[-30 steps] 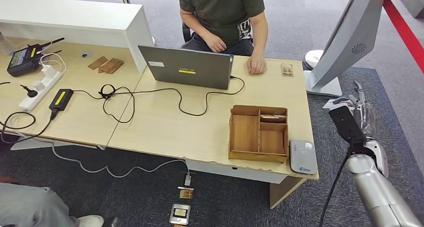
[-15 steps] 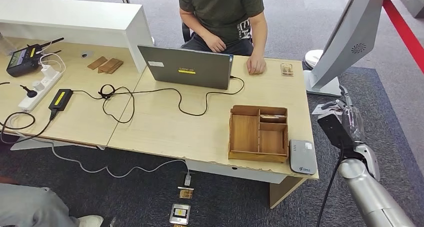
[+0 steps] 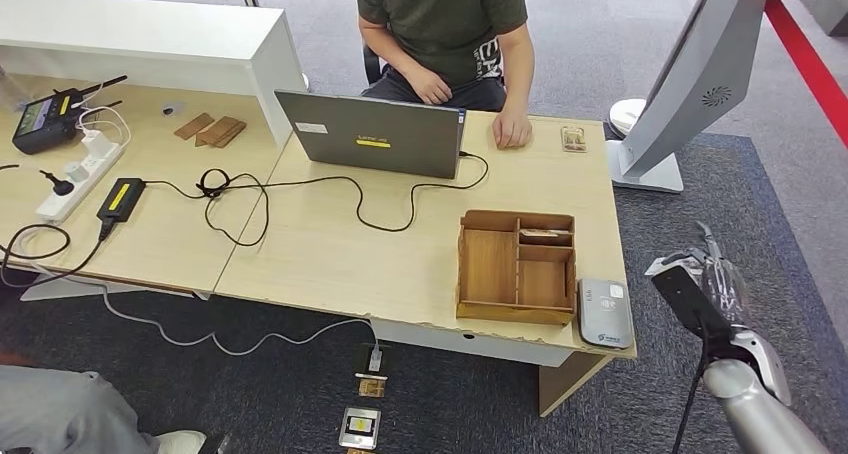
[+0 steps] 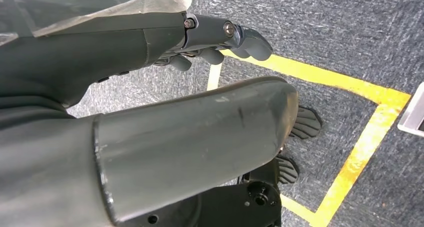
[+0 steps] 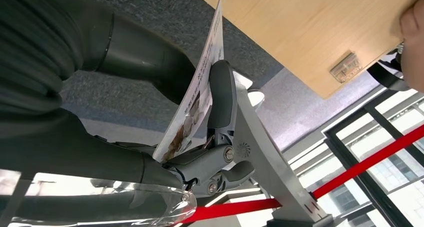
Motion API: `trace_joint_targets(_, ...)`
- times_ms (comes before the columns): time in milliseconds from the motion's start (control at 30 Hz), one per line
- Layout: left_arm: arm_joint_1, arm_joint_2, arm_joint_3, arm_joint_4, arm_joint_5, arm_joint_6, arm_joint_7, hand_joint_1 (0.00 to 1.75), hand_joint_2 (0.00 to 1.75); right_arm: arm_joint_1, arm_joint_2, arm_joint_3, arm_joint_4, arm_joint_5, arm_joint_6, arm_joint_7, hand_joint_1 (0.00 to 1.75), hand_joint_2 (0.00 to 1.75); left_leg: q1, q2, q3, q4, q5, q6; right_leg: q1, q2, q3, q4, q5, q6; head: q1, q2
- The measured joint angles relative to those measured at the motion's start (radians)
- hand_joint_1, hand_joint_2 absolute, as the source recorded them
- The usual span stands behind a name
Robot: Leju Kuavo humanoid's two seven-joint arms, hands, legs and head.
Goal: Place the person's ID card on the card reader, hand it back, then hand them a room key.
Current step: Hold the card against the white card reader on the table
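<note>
ID card (image 5: 195, 99) sits pinched between the right hand (image 5: 200, 137) thumb and fingers (image 5: 222, 94), off the desk (image 3: 400, 254) edge and well short of the card reader (image 3: 605, 314). Left hand (image 4: 200, 37) hangs curled, holding nothing. The grip looks thin — a tilt could let the card slip to the floor.

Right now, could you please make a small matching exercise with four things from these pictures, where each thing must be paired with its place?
Things:
1. card reader
2. ID card
3. laptop
4. wooden organizer

Places:
A. in front of the seated person
B. pinched in the right hand
C. at the table's near right corner
D. just left of the reader

Pairs: 1-C, 2-B, 3-A, 4-D
</note>
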Motion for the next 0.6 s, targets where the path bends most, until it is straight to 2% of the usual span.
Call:
trace_joint_targets(167, 0.0, 0.0, 0.0, 0.0, -0.002, -0.004, 0.0, 0.0, 0.0, 0.0, -0.008, 0.015, 0.017, 0.0, -0.002, -0.004, 1.75, 1.75, 0.0, 0.0, 0.0, 0.0, 0.0, 0.0, 0.0, 0.0, 0.0, 0.0, 0.0, 0.0, 0.0, 0.0)
trace_joint_targets(400, -0.001, -0.001, 0.001, 0.0, 0.0, 0.002, 0.011, 0.0, 0.0, -0.013, -0.007, 0.031, 0.151, -0.003, -0.004, -0.05, 1.75, 1.75, 0.0, 0.0, 0.0, 0.0, 0.0, 0.0, 0.0, 0.0, 0.0, 0.0, 0.0, 0.0, 0.0, 0.0)
trace_joint_targets(600, -0.002, -0.004, 0.003, 0.0, 0.0, 0.005, 0.012, 0.0, 0.0, -0.013, 0.008, 0.04, 0.204, 0.002, -0.004, -0.079, 1.75, 1.75, 0.0, 0.0, 0.0, 0.0, 0.0, 0.0, 0.0, 0.0, 0.0, 0.0, 0.0, 0.0, 0.0, 0.0)
